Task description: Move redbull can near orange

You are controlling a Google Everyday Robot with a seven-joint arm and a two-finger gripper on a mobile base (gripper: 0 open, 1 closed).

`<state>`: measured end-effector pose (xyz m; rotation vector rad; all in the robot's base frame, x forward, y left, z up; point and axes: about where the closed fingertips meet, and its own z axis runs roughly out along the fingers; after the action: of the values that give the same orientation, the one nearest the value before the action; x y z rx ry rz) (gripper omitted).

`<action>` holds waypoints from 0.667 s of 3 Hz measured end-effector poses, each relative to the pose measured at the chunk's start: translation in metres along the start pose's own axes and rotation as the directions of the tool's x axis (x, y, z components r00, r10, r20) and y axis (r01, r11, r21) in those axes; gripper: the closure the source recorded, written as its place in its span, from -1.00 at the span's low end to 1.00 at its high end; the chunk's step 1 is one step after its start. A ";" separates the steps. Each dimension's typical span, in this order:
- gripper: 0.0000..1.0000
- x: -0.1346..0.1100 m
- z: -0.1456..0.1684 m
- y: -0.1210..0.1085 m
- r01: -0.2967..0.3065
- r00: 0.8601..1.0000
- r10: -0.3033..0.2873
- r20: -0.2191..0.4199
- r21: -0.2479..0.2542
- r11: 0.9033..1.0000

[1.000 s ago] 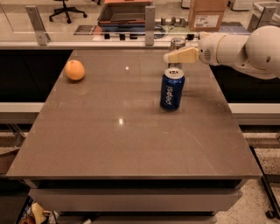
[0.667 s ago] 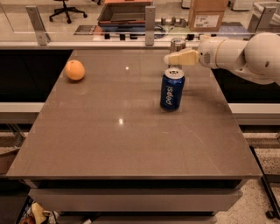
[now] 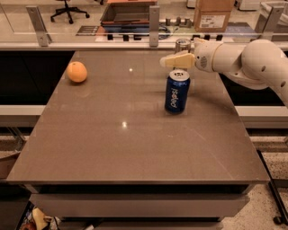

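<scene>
- Grey-brown, smooth table (image 3: pixel 112 148) fills the middle of the frame, with two small light glints on its top.
- Round, smooth-skinned orange (image 3: pixel 77 72) sits on the table in the upper left, near the left edge.
- Slim silver-grey metal redbull can (image 3: pixel 182 44) stands upright at the table's far edge, upper right of centre. Only its silver top and upper part show, as the rest is hidden behind the hand.
- Cream-coloured, wedge-shaped hand (image 3: pixel 165 62) on the white rounded arm (image 3: pixel 252 63) reaches in from the upper right and points left. It sits in front of the redbull can.
- The hand is not grasping the redbull can, but whether it is clenched or released cannot be told.
- Wider dark blue can with white lettering (image 3: pixel 177 91) stands upright just below the hand, right of centre.
- The redbull can and the orange are well apart, with bare table between them.
- Brown cardboard box (image 3: pixel 213 13) stands beyond the table at the top right.
</scene>
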<state>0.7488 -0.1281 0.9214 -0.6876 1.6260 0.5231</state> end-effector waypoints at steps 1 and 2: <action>-0.67 0.000 0.002 0.002 0.000 1.000 0.000 0.000 -0.004 1.000; -0.20 0.000 0.004 0.004 0.000 1.000 0.000 0.000 -0.008 1.000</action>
<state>0.7493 -0.1223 0.9206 -0.6938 1.6243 0.5302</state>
